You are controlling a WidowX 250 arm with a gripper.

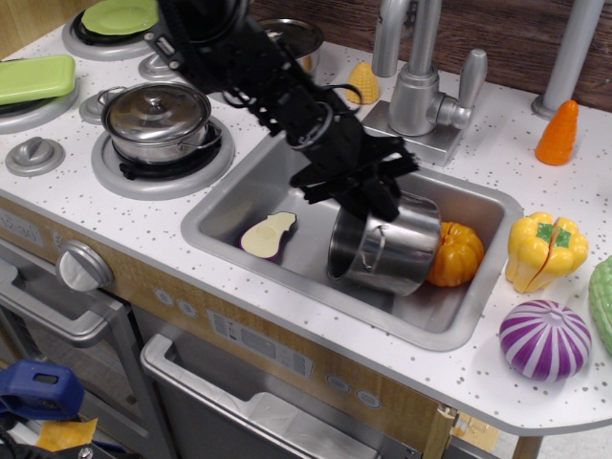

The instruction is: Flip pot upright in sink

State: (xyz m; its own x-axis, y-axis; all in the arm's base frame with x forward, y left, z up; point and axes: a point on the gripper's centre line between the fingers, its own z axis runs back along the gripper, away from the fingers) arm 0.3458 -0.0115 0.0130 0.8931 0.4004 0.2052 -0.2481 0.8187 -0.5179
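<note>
The shiny steel pot (394,251) is in the sink (316,298), tilted on its side with its open mouth facing front-left and a loop handle showing. It leans against the orange pumpkin (459,252) and still rests on the basin floor. My black gripper (381,201) reaches down from the upper left and is shut on the pot's upper rim. Its fingertips are partly hidden by the pot wall.
An eggplant slice (268,235) lies in the sink's left part. The faucet (421,91) stands behind the sink. A lidded pot (158,117) sits on the left burner. A yellow pepper (545,251) and purple onion (545,338) lie on the right counter.
</note>
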